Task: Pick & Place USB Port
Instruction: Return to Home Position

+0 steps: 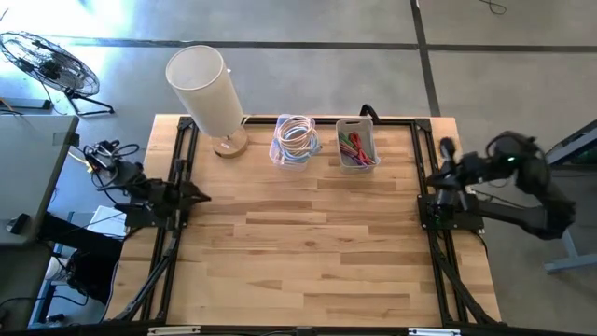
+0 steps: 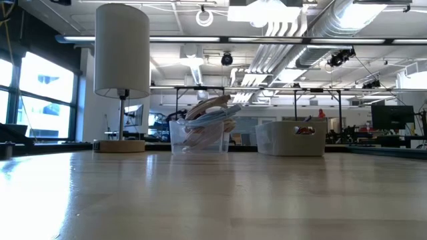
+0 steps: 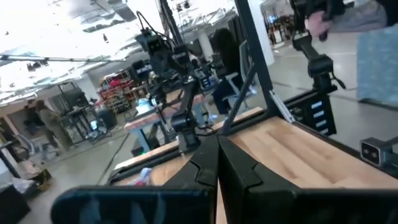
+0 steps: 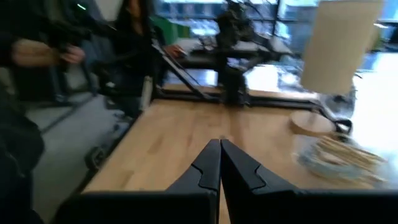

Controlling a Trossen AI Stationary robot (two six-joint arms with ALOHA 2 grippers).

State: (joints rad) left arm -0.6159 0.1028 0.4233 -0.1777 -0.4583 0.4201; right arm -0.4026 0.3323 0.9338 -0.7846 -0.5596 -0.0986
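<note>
In the high view, the clear plastic bin (image 1: pixel 297 164) of coiled pale cables (image 1: pixel 297 136) and the small gray bin (image 1: pixel 357 167) of red and green cables (image 1: pixel 354 146) stand side by side at the upper middle of the light wooden table (image 1: pixel 308 252). They are just right of the white cylindrical lamp (image 1: pixel 199 82). The left gripper (image 3: pixel 217 146) sits at the table's left edge and the right gripper (image 4: pixel 219 149) at its right edge, each with fingers pressed together on nothing.
</note>
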